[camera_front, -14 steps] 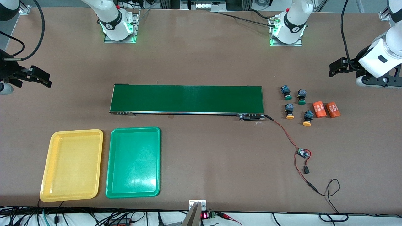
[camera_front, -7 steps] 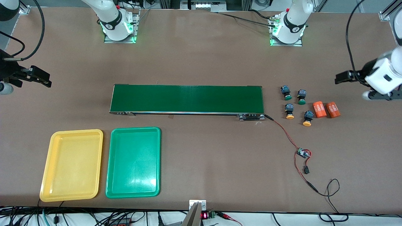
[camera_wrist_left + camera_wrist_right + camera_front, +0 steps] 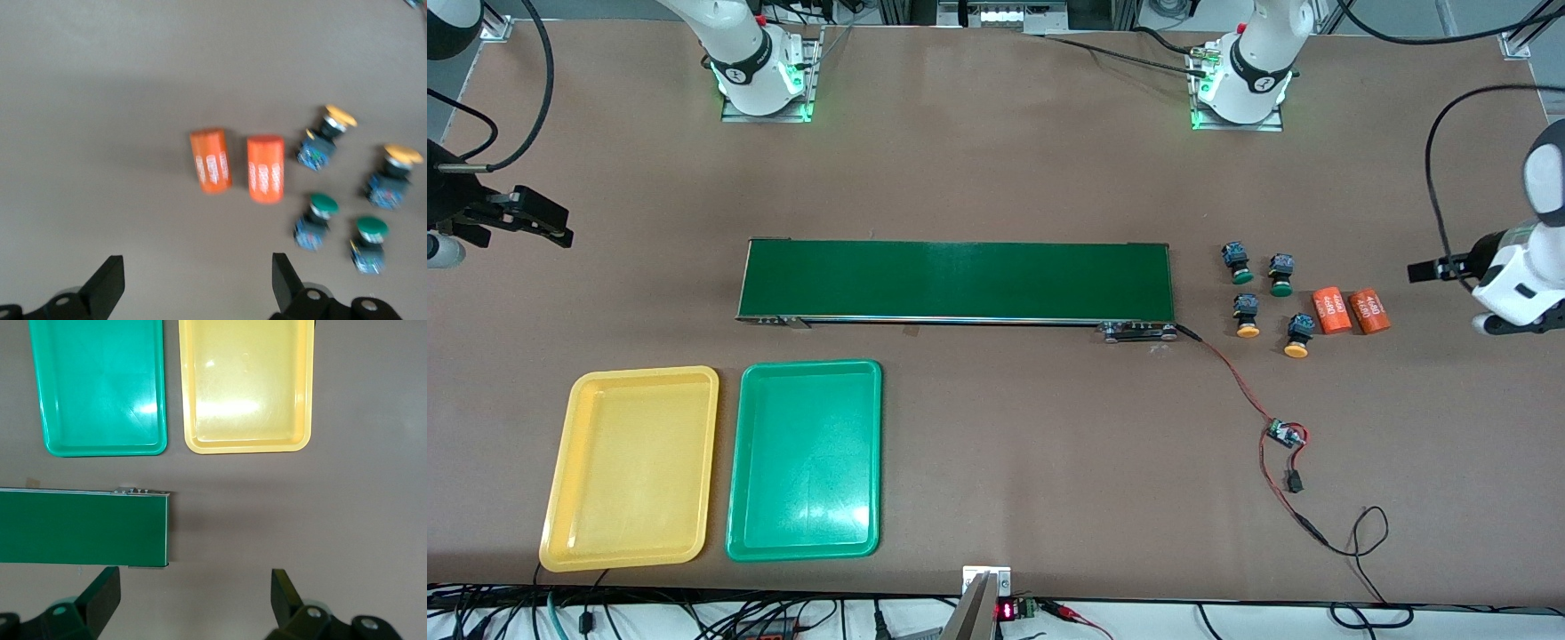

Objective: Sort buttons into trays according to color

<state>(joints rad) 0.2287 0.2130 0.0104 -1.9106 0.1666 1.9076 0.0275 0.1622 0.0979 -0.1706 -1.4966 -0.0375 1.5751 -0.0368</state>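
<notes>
The four buttons [image 3: 1263, 299] lie in a cluster on the table between the belt [image 3: 956, 280] and the orange cylinders [image 3: 1350, 310], toward the left arm's end. The left gripper [image 3: 193, 287], jaws open and empty, hangs over bare table just past the cylinders, so it is by far the closer. The right gripper [image 3: 193, 600] waits open over bare table beyond the belt's other end, near the trays [image 3: 711, 462].

long dark-green belt [image 3: 956, 280] mid-table, 2 orange cylinders [image 3: 1350, 310] printed "4680" side by side toward the left arm's end, red-black cable [image 3: 1240, 382] with small circuit board [image 3: 1285, 434]
</notes>
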